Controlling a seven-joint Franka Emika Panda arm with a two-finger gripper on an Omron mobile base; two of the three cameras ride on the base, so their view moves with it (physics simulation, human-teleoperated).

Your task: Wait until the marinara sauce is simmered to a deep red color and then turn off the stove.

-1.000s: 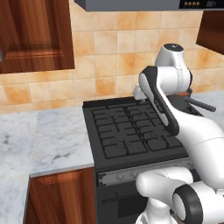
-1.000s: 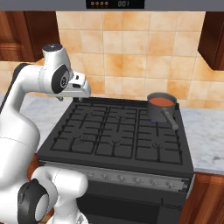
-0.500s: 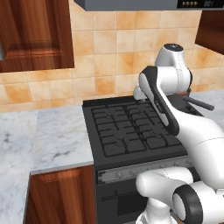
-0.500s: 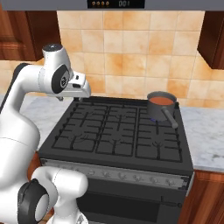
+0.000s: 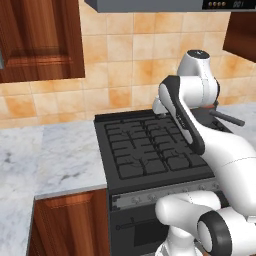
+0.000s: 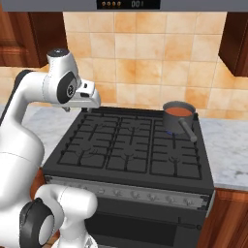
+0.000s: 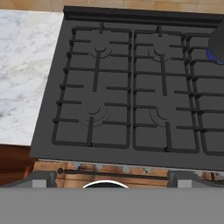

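Sauce [image 6: 178, 111] sits orange-red in the dark saucepan [image 6: 177, 118] on the back right burner of the stove [image 6: 131, 150], a blue flame beneath it. I see my end effector [image 6: 86, 102] hovering high near the stove's front edge, well apart from the pan. Its fingers stand wide apart. Marble countertop [image 7: 24, 65] flanks the stove.

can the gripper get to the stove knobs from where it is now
Probably yes: the gripper hangs high near the stove's front edge, and nothing stands between it and the knobs on the front strip.
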